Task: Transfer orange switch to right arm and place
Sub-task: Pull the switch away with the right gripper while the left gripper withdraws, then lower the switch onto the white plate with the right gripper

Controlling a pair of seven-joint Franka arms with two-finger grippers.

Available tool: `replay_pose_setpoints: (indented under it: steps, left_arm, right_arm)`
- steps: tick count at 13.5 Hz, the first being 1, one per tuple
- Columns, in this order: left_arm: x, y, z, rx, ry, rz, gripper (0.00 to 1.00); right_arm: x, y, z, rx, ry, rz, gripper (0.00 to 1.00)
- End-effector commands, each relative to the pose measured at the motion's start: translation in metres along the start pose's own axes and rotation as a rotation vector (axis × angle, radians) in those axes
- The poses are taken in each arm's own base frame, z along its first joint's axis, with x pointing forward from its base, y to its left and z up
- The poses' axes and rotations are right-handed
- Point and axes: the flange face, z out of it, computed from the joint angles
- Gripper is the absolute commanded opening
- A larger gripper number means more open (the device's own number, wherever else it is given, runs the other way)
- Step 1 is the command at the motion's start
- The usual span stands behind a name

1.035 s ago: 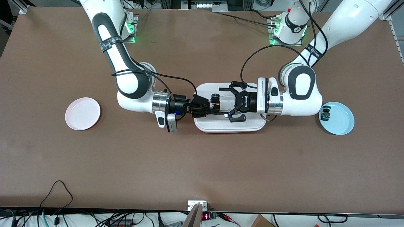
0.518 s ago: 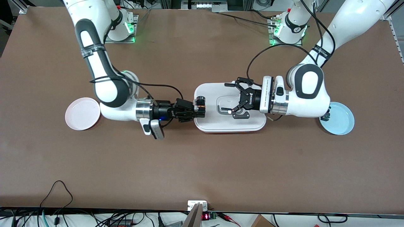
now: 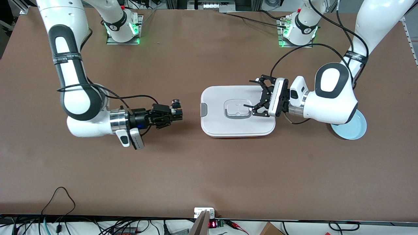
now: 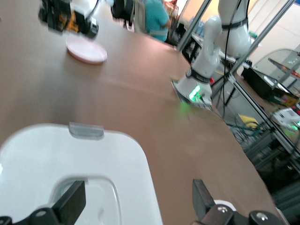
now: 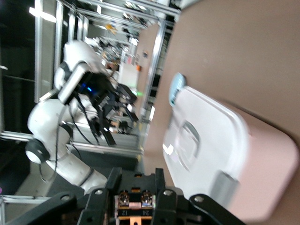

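Note:
The orange switch [image 3: 176, 107] is a tiny black part, held between the fingers of my right gripper [image 3: 175, 113], which is shut on it in the air over bare table between the white lidded box [image 3: 236, 125] and the right arm's end. In the right wrist view the switch [image 5: 136, 207] sits clamped between the black fingers [image 5: 110, 186] of the right gripper [image 5: 136, 190]. My left gripper [image 3: 255, 94] is open and empty over the box's edge toward the left arm's end. Its fingertips [image 4: 70, 204] stand wide apart in the left wrist view.
A blue plate [image 3: 356, 130] lies toward the left arm's end, partly hidden by the left arm. A pink plate [image 4: 86, 50] shows in the left wrist view; in the front view the right arm hides it. The white box [image 5: 211, 150] also shows in the right wrist view.
My right gripper has drawn back from over the box toward the right arm's end, with the switch still in it. My left gripper has pulled back toward the blue plate, still open.

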Motion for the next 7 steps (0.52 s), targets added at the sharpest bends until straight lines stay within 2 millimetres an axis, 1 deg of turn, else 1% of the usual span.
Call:
replay_pose_setpoints:
  steps: [1, 2, 4, 5, 6, 7]
  left_arm:
    - [0.02, 0.022, -0.035, 0.007, -0.229, -0.204, 1.0]
    - [0.024, 0.03, -0.044, 0.005, -0.276, -0.282, 1.0]
    - [0.027, 0.041, -0.069, 0.025, -0.352, -0.425, 1.0]
    - [0.022, 0.046, -0.082, 0.055, -0.417, -0.503, 1.0]
    - [0.022, 0.051, -0.098, 0.111, -0.471, -0.583, 1.0]
    - [0.02, 0.054, -0.113, 0.169, -0.504, -0.65, 1.0]
  right_arm:
    - [-0.004, -0.008, -0.061, -0.155, -0.126, 0.014, 0.0]
    - [-0.007, -0.01, -0.093, -0.234, -0.184, 0.014, 0.0]
    - [-0.017, -0.008, -0.143, -0.374, -0.274, 0.022, 0.0]
    - [-0.025, -0.001, -0.168, -0.463, -0.312, 0.036, 0.0]
    - [-0.033, 0.008, -0.186, -0.549, -0.357, 0.049, 0.0]
    - [-0.041, 0.011, -0.209, -0.644, -0.402, 0.057, 0.0]
